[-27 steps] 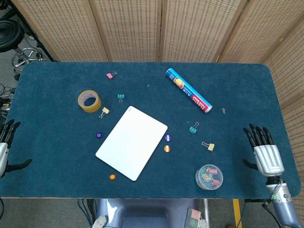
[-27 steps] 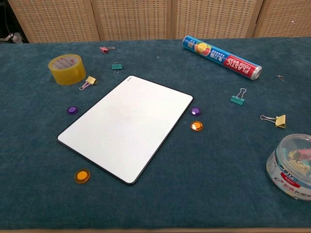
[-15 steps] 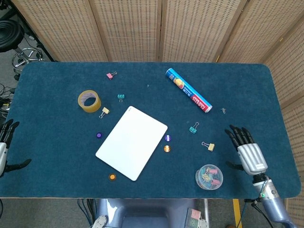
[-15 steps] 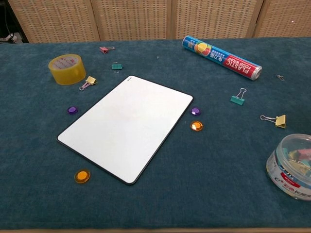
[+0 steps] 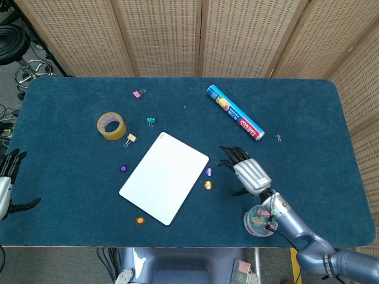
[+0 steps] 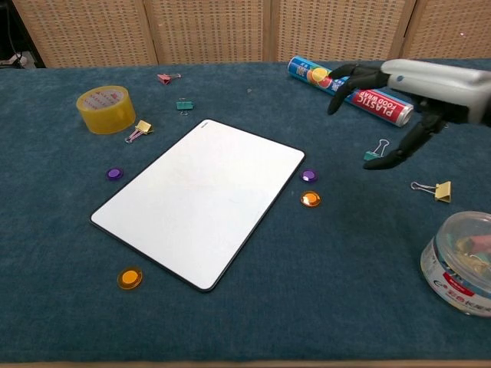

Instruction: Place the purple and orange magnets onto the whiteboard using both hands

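Currently the whiteboard (image 5: 164, 177) lies flat mid-worktop, long axis diagonal, near-left to far-right. Right hand (image 5: 247, 173) hovers, fingers spread, empty, near purple magnet (image 5: 208, 171) and orange magnet (image 5: 208, 185). Left hand (image 5: 6, 180) empty, fingers apart.

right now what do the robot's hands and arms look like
The right hand has black fingers and a ribbed silver-grey back, on a smooth blue-grey metallic arm with a small green and red light at the wrist. Only part of the left hand shows at the frame edge: the same black fingers and pale grey back. Black cables and markings are visible.
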